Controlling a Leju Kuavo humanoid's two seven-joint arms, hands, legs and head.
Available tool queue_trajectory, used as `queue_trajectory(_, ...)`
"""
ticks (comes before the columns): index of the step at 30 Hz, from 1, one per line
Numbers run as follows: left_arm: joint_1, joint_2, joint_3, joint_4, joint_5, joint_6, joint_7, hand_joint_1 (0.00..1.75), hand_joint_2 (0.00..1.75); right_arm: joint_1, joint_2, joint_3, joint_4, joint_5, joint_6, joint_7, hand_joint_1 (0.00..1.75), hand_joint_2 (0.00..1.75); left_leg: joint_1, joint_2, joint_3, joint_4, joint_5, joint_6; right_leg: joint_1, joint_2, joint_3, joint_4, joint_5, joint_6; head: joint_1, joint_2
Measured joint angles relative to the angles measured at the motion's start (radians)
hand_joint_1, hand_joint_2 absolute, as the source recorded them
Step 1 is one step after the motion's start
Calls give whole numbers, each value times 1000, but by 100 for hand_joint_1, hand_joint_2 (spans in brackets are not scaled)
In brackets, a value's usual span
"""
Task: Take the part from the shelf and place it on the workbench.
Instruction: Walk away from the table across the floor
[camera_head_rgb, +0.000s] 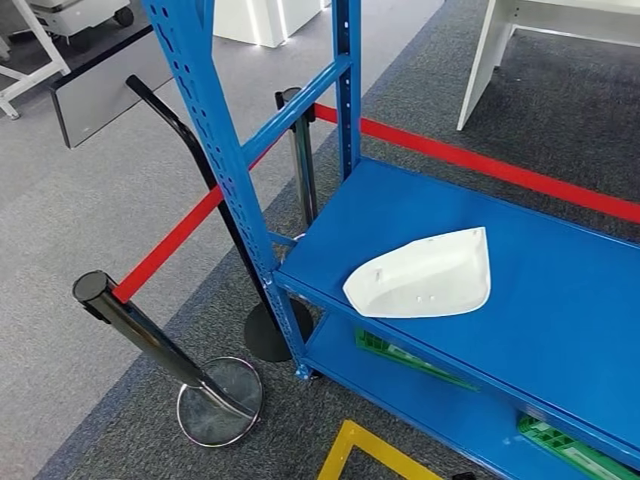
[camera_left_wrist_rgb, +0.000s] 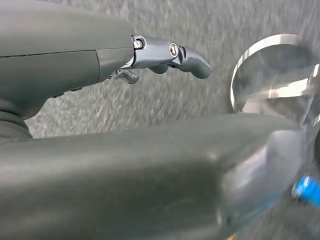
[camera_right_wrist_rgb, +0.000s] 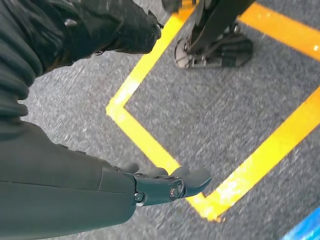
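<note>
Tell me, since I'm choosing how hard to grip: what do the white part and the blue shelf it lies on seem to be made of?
The white part looks like moulded plastic: a thin curved shell, smooth with a matte sheen and small holes in it. The blue shelf appears to be painted sheet metal, flat and evenly glossy, with perforated uprights. Neither material is certain from looks alone.

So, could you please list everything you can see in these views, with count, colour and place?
shelf: one, blue, right of the head view
part: one, white, lying on the upper shelf board near its front edge
trays: two, green, on the lower board
barrier posts: two, chrome, on the carpet left of the shelf
barrier tape: red, stretched between posts
floor marking: yellow, on grey carpet
table: one, white, far right
left hand: empty, over carpet
right hand: empty, above the marking
</note>
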Motion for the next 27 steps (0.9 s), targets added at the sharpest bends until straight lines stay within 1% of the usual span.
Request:
queue_trajectory(1, 1, -3, 0, 0, -2, -1, 0, 0, 0, 1, -2, -2, 0, 2, 0, 0, 0, 175, 2, -1, -1, -1, 15, 5, 3, 0, 2, -1, 0, -1, 0, 0)
queue_trajectory(2, 1, -5, 1, 1, -3, -1, 0, 0, 0, 1, -4, -3, 0, 4, 0, -1, 0, 175, 0, -2, 15, -39, 49, 12, 5, 1, 7, -2, -1, -2, 0, 0)
queue_trajectory(3, 1, -6, 1, 1, -3, -1, -1, 0, 0, 1, -4, -4, 0, 5, -1, -1, 0, 175, -4, -4, 43, -106, 95, 22, 7, 2, 14, -6, -2, -4, 0, 0)
queue_trajectory(4, 1, -5, 2, 1, -3, -1, -1, 0, 0, 0, -4, -5, 0, 7, -1, -2, 0, 175, -11, -6, 74, -177, 135, 32, 8, 2, 20, -11, -2, -7, 1, 0)
queue_trajectory(5, 1, -4, 3, 1, -3, -1, -2, 0, 0, -1, -3, -5, 1, 8, -1, -2, 0, 175, -18, -7, 98, -235, 163, 40, 8, 3, 26, -17, -1, -9, 2, 0)
queue_trajectory(6, -1, -2, 5, 1, -3, 0, -2, 0, 0, -3, -2, -6, 1, 8, -1, -3, 0, 175, -24, -7, 112, -273, 177, 45, 6, 4, 28, -22, 0, -10, 2, 0)
queue_trajectory(8, -3, 1, 9, 1, -3, 0, -2, 0, 0, -5, -1, -8, 1, 9, -1, -3, 0, 175, -33, -7, 120, -303, 181, 49, 0, 3, 32, -33, 6, -7, 2, 0)
queue_trajectory(9, -3, 2, 10, 1, -4, 0, -2, 0, 0, -5, -1, -9, 1, 9, -1, -3, 0, 175, -33, -8, 128, -321, 189, 51, -1, 2, 32, -37, 7, -7, 2, 0)
queue_trajectory(10, -3, 2, 10, 1, -4, 0, -2, 0, 0, -5, -2, -11, 1, 9, -1, -3, 0, 175, -32, -8, 138, -339, 198, 54, 0, 1, 30, -33, 2, -8, 3, 0)
queue_trajectory(11, -2, 1, 10, 1, -4, 0, -2, 0, 0, -4, -3, -12, 1, 9, -1, -3, 0, 175, -30, -8, 147, -356, 207, 57, 4, 2, 20, -11, -14, -9, 5, 0)
queue_trajectory(12, -2, 0, 10, 1, -4, -1, -2, 0, 0, -5, -3, -13, 1, 9, -1, -3, 0, 175, -27, -7, 152, -366, 214, 58, 8, 2, -2, 33, -40, -10, 9, 0)
queue_trajectory(14, -2, -4, 10, 1, -4, -1, -2, 0, 0, -4, -5, -14, 1, 9, -1, -3, 0, 175, -27, -6, 147, -365, 216, 60, 17, 3, -63, 157, -98, -8, 17, 0)
queue_trajectory(15, -2, -6, 10, 1, -4, -1, -2, 0, 0, -2, -6, -15, 1, 9, -1, -3, 0, 175, -28, -6, 144, -361, 215, 59, 21, 3, -84, 201, -111, -6, 19, 0)
queue_trajectory(16, -1, -7, 11, 1, -4, -1, -2, 0, 0, 0, -7, -16, 1, 10, -1, -3, 0, 175, -29, -6, 141, -358, 214, 59, 25, 3, -89, 210, -105, -5, 20, 0)
queue_trajectory(17, -1, -8, 11, 1, -4, -1, -2, 0, 0, 1, -8, -17, 1, 10, -1, -3, 0, 175, -31, -6, 140, -354, 212, 58, 28, 3, -73, 178, -80, -7, 21, 0)
queue_trajectory(18, 0, -9, 11, 1, -6, -1, -2, 0, 0, 2, -10, -19, 1, 11, -1, -3, 0, 175, -32, -7, 139, -350, 210, 57, 32, 2, -39, 112, -44, -11, 21, 0)
queue_trajectory(19, 0, -11, 12, 1, -7, -2, -2, 0, 0, 1, -13, -20, 0, 11, -1, -3, 0, 175, -33, -6, 139, -346, 207, 56, 35, 1, -2, 42, -18, -21, 21, 0)
queue_trajectory(20, -1, -13, 12, 1, -9, -2, -2, 0, 0, 0, -16, -20, 0, 12, -1, -3, 0, 175, -34, -7, 137, -340, 204, 53, 38, 1, 29, -19, 2, -34, 21, 0)
queue_trajectory(21, -1, -14, 13, 1, -10, -2, -2, 0, 0, -1, -18, -21, 0, 13, 0, -3, 0, 175, -34, -6, 134, -336, 201, 50, 42, 0, 50, -56, 10, -47, 21, 0)
queue_trajectory(22, -2, -15, 14, 1, -11, -2, -2, 0, 0, -2, -20, -21, 0, 14, 0, -4, 0, 175, -34, -6, 132, -333, 200, 46, 45, -1, 57, -68, 10, -60, 21, 0)
queue_trajectory(23, -2, -16, 15, 1, -11, -2, -2, 0, 0, -1, -20, -22, 0, 14, 1, -4, 0, 175, -34, -5, 130, -331, 200, 42, 45, 0, 61, -74, 15, -69, 21, 0)
queue_trajectory(24, -2, -15, 16, 1, -12, -2, -2, 0, 0, -1, -17, -22, 0, 14, 2, -4, 0, 175, -35, -6, 129, -330, 200, 38, 42, -1, 63, -79, 21, -75, 24, 0)
queue_trajectory(25, -2, -15, 17, 1, -12, -2, -2, 0, 0, -1, -18, -22, 0, 14, 2, -4, 0, 175, -35, -8, 127, -323, 193, 31, 36, -2, 65, -86, 26, -81, 24, 0)
queue_trajectory(26, -2, -14, 17, 2, -12, -2, -2, 0, 0, -1, -18, -23, -1, 14, 3, -4, 0, 175, -32, -10, 117, -301, 177, 20, 30, -3, 66, -94, 32, -85, 24, 0)
queue_trajectory(27, -1, -14, 18, 2, -13, -2, -3, 0, 0, -2, -18, -23, -1, 14, 4, -5, 0, 175, -24, -12, 97, -258, 149, 6, 24, -4, 66, -101, 38, -86, 24, 0)
